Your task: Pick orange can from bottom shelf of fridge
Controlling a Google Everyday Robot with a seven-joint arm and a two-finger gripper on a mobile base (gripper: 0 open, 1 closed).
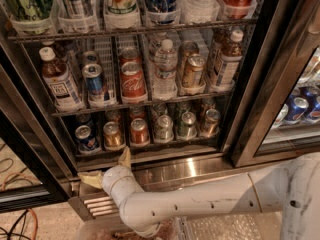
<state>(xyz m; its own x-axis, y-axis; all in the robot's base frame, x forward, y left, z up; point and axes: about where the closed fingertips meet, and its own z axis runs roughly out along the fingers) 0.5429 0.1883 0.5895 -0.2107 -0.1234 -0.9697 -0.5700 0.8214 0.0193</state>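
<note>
The fridge (pixel 250 109) stands with its left door open. On the bottom shelf (pixel 150 145) a row of short cans stands in lanes. The orange can (pixel 112 134), golden amber with a silver top, is second from the left, between a blue can (pixel 86 137) and a redder orange-red can (pixel 139 131). My gripper (pixel 107 168) is below the shelf's front edge, in front of the steel base panel (pixel 185 170), just under the orange can and apart from it. Its two yellowish fingers (pixel 125 157) are spread open and hold nothing. My white arm (pixel 200 201) reaches in from the lower right.
The middle shelf holds bottles (pixel 59 81) and taller cans (pixel 132 79). More silver and green cans (pixel 187 124) stand to the right on the bottom shelf. A shut glass door (pixel 300 109) at right shows blue cans behind it. Cables (pixel 20 219) lie on the floor at left.
</note>
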